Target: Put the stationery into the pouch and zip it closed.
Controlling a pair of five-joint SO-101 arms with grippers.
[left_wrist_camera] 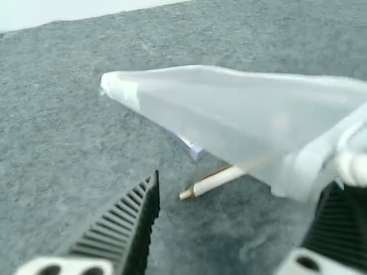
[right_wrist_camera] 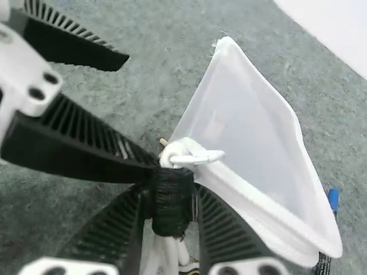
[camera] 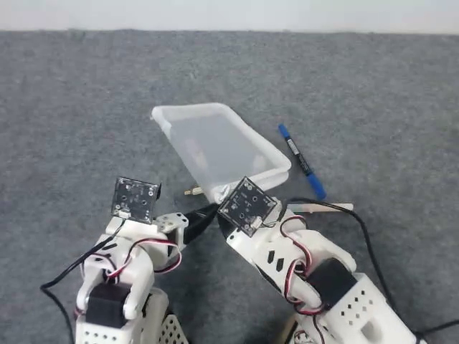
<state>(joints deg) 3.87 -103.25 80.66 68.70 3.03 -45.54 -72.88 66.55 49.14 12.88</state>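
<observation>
The stationery lies outside the pouch, so the step in hand looks like getting the zip open; whether it is fully shut cannot be told. The translucent pouch sits mid-counter, its near corner raised between the two arms.

The right gripper is closed on the black-wrapped cord pull, which is knotted in white at that corner. The left gripper is spread wide and holds nothing. One of its fingers lies just beside the knot, and the corner hangs close to it.

To do this well, the left gripper should probably clamp the seam right next to the knot before any pulling starts. Otherwise the light pouch would likely slide along with the pull. The right arm should then draw the pull straight along the zip line and keep it low, so the cord does not slip out of the pinch.

The high view shows the blue pen on the counter, beside the pouch's far side. The arms' cameras cover the grasp there.

The left wrist view looks under the lifted pouch. It shows a pale pencil with a brass-coloured tip and a small pale block, perhaps an eraser.

The right wrist view alone makes the pinch on the cord pull plain.
</observation>
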